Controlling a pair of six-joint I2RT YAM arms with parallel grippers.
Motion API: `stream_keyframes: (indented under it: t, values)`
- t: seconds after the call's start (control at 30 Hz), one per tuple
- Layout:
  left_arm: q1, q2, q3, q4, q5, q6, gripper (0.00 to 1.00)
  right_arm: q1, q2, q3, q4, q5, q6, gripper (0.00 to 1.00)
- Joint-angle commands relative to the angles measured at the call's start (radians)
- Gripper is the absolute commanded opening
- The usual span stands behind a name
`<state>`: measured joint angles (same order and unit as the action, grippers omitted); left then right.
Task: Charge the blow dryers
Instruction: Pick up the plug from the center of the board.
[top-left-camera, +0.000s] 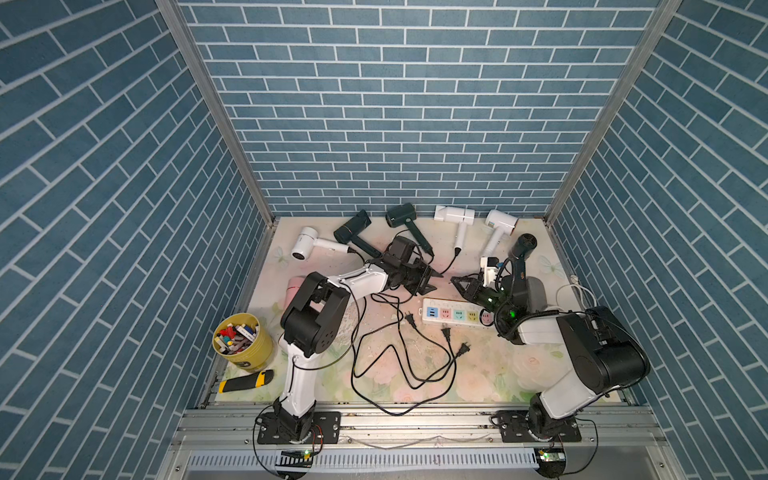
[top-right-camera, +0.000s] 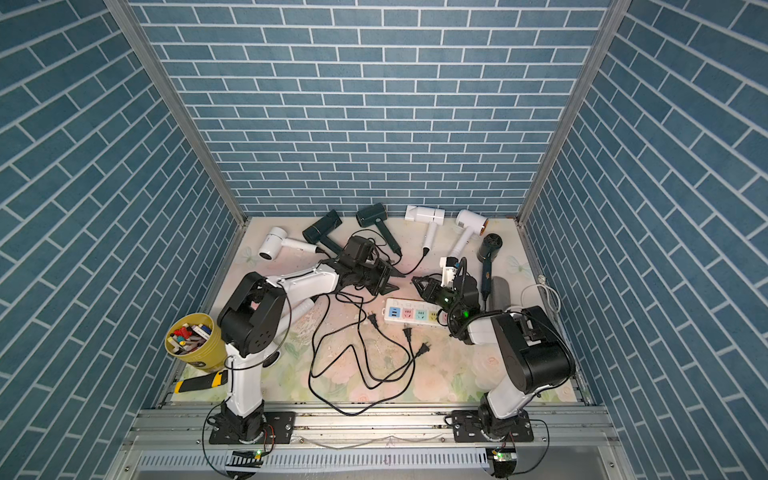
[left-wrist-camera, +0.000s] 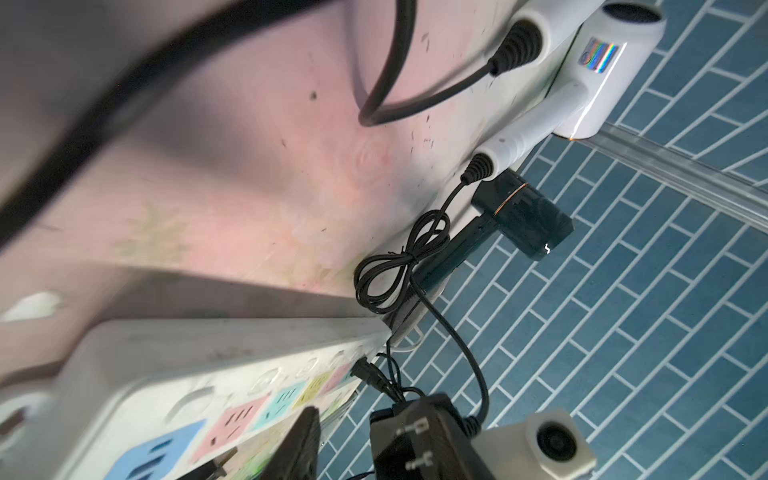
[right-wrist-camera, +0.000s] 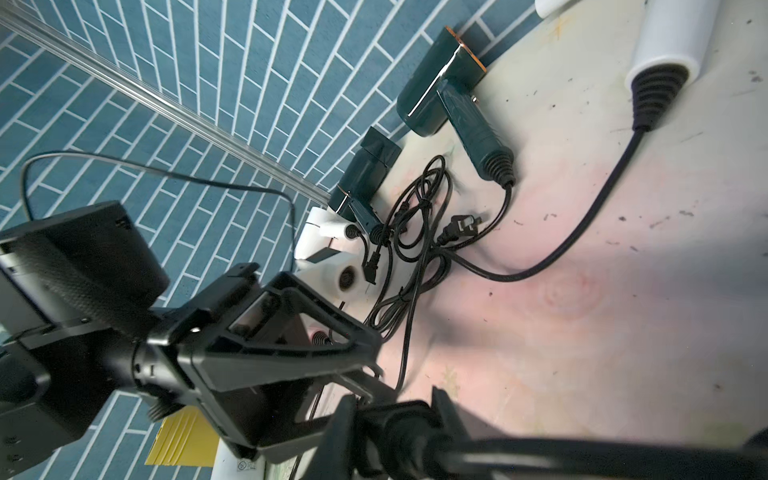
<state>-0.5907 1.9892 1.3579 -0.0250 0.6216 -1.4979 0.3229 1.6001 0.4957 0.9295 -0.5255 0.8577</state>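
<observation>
2 elbows (top-left-camera: 313, 316) high; cord (right-wrist-camera: 582, 457) in right gripper (right-wrist-camera: 395, 415)

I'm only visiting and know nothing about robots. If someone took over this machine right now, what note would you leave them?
Left pincer: open, nothing visibly held, just behind the strip.
Right pincer: shut on a black cord, also behind the strip.
Dryers: six near the back wall; a pink one half hidden by the left arm.
Done: one plug seen in the strip; three plugs lie loose in front of it.
To do: plug the other dryers in. The strip's end under the right arm is hidden.
</observation>
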Motion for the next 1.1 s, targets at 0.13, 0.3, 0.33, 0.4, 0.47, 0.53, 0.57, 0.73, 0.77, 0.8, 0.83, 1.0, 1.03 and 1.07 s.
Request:
stream_keyframes:
  t: [0.13,0.3,0.33,0.4,0.47,0.53,0.57,0.73,0.77,0.8,0.83,1.0,1.03,1.07]
  values:
    - [0.034,-0.230,-0.193,0.077,-0.209,0.540,0.87,-0.018,-0.077,0.199,-0.585,-0.066,-0.114,0.14]
    - [0.021,-0.293,-0.283,0.230,-0.184,0.854,0.87,-0.043,-0.042,0.349,-0.918,-0.131,-0.221,0.15]
    - [0.016,-0.301,-0.300,0.266,-0.157,0.919,0.87,-0.048,-0.031,0.377,-0.976,-0.153,-0.241,0.15]
    - [-0.001,-0.309,-0.328,0.298,-0.149,1.035,0.86,-0.057,-0.019,0.428,-1.073,-0.177,-0.286,0.15]
    - [-0.022,-0.301,-0.342,0.321,-0.124,1.138,0.86,-0.067,-0.003,0.477,-1.163,-0.206,-0.329,0.15]
    - [-0.040,-0.278,-0.337,0.323,-0.105,1.198,0.86,-0.077,0.017,0.523,-1.235,-0.232,-0.369,0.16]
    - [-0.048,-0.260,-0.328,0.327,-0.091,1.217,0.85,-0.082,0.029,0.548,-1.270,-0.248,-0.388,0.16]
    - [-0.096,-0.202,-0.285,0.326,-0.095,1.270,0.81,-0.094,0.064,0.632,-1.389,-0.299,-0.449,0.16]
    - [-0.110,-0.193,-0.269,0.310,-0.097,1.287,0.81,-0.094,0.067,0.643,-1.406,-0.308,-0.460,0.16]
    - [-0.122,-0.181,-0.253,0.289,-0.100,1.302,0.80,-0.094,0.072,0.650,-1.419,-0.312,-0.470,0.16]
    - [-0.136,-0.169,-0.231,0.264,-0.107,1.319,0.79,-0.094,0.076,0.656,-1.431,-0.316,-0.479,0.16]
    - [-0.146,-0.108,-0.159,0.212,-0.104,1.340,0.71,-0.094,0.107,0.670,-1.459,-0.355,-0.512,0.16]
    - [-0.147,-0.100,-0.144,0.198,-0.104,1.342,0.67,-0.094,0.109,0.670,-1.462,-0.357,-0.516,0.16]
    - [-0.149,-0.092,-0.132,0.186,-0.104,1.344,0.62,-0.094,0.110,0.669,-1.464,-0.359,-0.519,0.16]
